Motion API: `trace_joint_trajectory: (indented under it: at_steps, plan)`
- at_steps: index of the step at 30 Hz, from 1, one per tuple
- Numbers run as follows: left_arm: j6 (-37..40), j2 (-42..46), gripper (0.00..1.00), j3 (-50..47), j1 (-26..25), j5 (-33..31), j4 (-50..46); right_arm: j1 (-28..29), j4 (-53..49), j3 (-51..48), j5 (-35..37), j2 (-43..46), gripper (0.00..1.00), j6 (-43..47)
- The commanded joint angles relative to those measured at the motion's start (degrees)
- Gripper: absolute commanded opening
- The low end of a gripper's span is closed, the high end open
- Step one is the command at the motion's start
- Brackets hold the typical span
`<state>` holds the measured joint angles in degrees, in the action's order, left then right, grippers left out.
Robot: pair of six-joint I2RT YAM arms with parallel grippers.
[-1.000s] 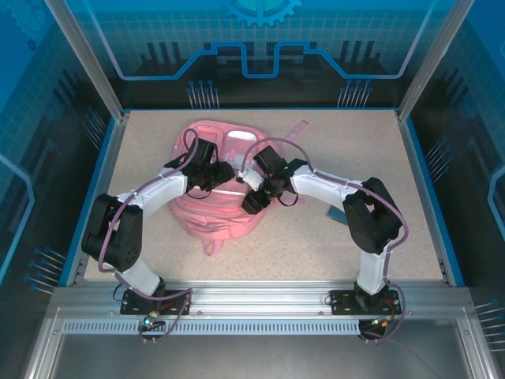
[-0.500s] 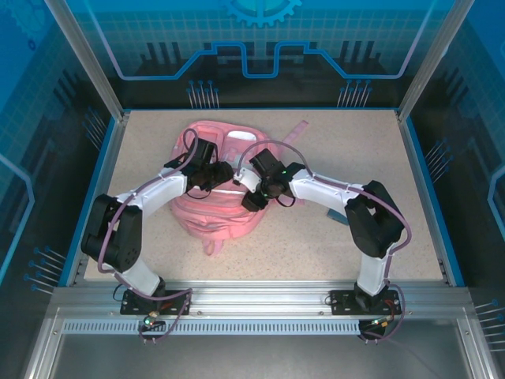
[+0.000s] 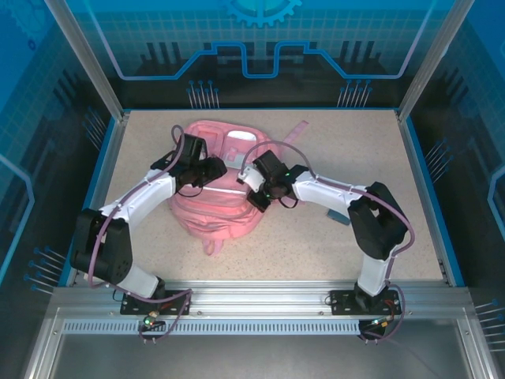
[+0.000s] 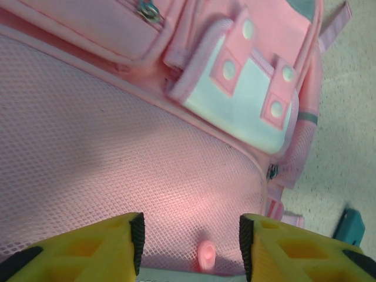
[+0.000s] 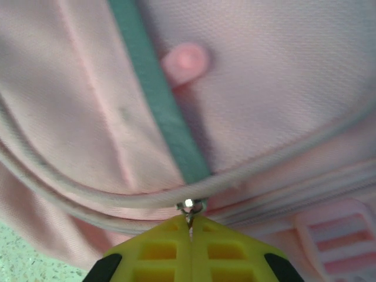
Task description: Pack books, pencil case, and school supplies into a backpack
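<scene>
One pink backpack lies flat near the middle of the speckled table, a little left of centre, with a strap trailing off its far right corner. Both arms reach in over it.

The right gripper sits at the bag's right side. In the right wrist view its yellow fingers are pressed together, nipping the small metal zipper pull on the piped seam of the backpack. A teal stripe runs up from that seam.

The left gripper hangs over the bag's upper left part. In the left wrist view its yellow fingers stand spread with nothing between them, above the pink mesh panel. Beyond the mesh is a pale pocket flap with pink snap tabs.

On the bare table to the right, beside the right arm and apart from the bag, lies a teal flat piece.
</scene>
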<state>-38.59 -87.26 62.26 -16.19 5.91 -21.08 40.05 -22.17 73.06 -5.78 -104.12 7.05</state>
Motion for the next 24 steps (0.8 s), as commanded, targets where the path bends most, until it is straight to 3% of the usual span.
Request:
trace_joint_trajectory:
  at_steps: [1, 6, 11, 17, 24]
  plan:
    - [2.6, -1.6, 0.43, 0.7, -0.4, 5.1, 1.5, -3.9, 0.6, -0.5, 1.8, 2.7, 0.00, -3.9]
    - [4.3, -8.6, 0.34, 6.9, -2.9, 6.7, 4.0, -6.0, -2.6, 0.0, -3.4, 4.0, 0.00, -4.0]
    - [4.3, -16.6, 0.25, 13.5, -4.5, 3.1, 1.4, -6.2, -2.7, -1.8, -5.9, 5.4, 0.02, -3.9]
    - [3.8, -17.1, 0.22, 13.6, -4.5, -1.9, -0.1, -5.0, 0.0, -2.6, -9.8, 3.4, 0.43, -3.0]
    - [3.5, -17.9, 0.18, 12.9, -3.7, -3.5, -1.6, -4.0, 3.5, -0.8, -12.4, -1.0, 0.46, -2.5]
